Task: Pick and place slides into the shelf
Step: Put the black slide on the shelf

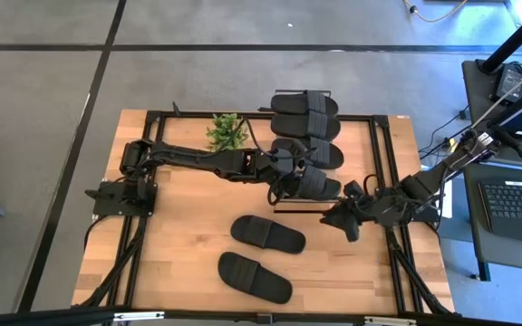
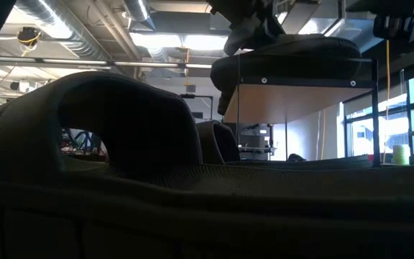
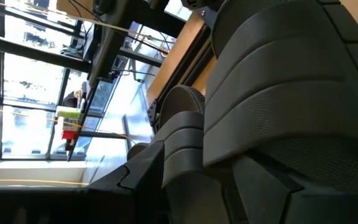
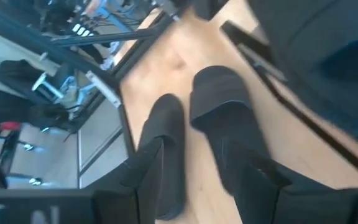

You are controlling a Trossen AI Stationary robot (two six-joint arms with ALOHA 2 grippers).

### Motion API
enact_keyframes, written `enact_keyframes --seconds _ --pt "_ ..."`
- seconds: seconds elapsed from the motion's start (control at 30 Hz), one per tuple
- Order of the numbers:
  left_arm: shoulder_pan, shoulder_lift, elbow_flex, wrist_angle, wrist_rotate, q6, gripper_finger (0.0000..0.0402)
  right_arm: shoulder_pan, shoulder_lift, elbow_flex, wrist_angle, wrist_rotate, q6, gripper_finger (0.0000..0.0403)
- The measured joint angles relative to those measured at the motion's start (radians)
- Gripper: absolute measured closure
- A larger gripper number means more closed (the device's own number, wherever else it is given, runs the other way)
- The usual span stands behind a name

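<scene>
The shelf (image 1: 299, 209) stands at the far middle of the table, its wood board (image 2: 293, 101) showing in the low view. Three black slides (image 1: 306, 125) lie on it. A further slide (image 1: 315, 186) is at the shelf's near edge, with my left gripper (image 1: 285, 181) shut on it. Two slides (image 1: 268, 234) (image 1: 255, 277) lie flat on the table nearer the front. My right gripper (image 1: 343, 222) stands open to the right of them, above the table, with nothing between its fingers (image 4: 148, 180). My left gripper has the slide between its two fingers at the end toward the table's left, beside the ribbed strap (image 3: 229, 149). The fingers (image 3: 138, 177) come from the table's left, slanting slightly down. The slide lies level at the shelf's top (image 2: 286, 54); I cannot tell whether it rests there.
A small green plant (image 1: 227, 131) stands left of the shelf. Black frame rails (image 1: 379, 154) run along the table's sides. One slide (image 2: 121, 129) lies right in front of the low camera. A desk with a keyboard (image 1: 515, 199) stands beyond the right edge.
</scene>
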Motion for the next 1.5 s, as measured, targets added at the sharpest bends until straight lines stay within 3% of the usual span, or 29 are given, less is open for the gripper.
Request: enact_keyframes --seconds 0.77,1.5 --pt "-0.001 0.000 0.000 0.000 -0.021 0.000 0.0224 -0.146 -0.001 0.000 -0.217 -0.003 0.040 0.0236" --pt "-0.032 0.000 0.000 0.000 -0.025 0.000 0.0224 -0.175 -0.001 0.001 -0.227 0.000 0.053 0.0236"
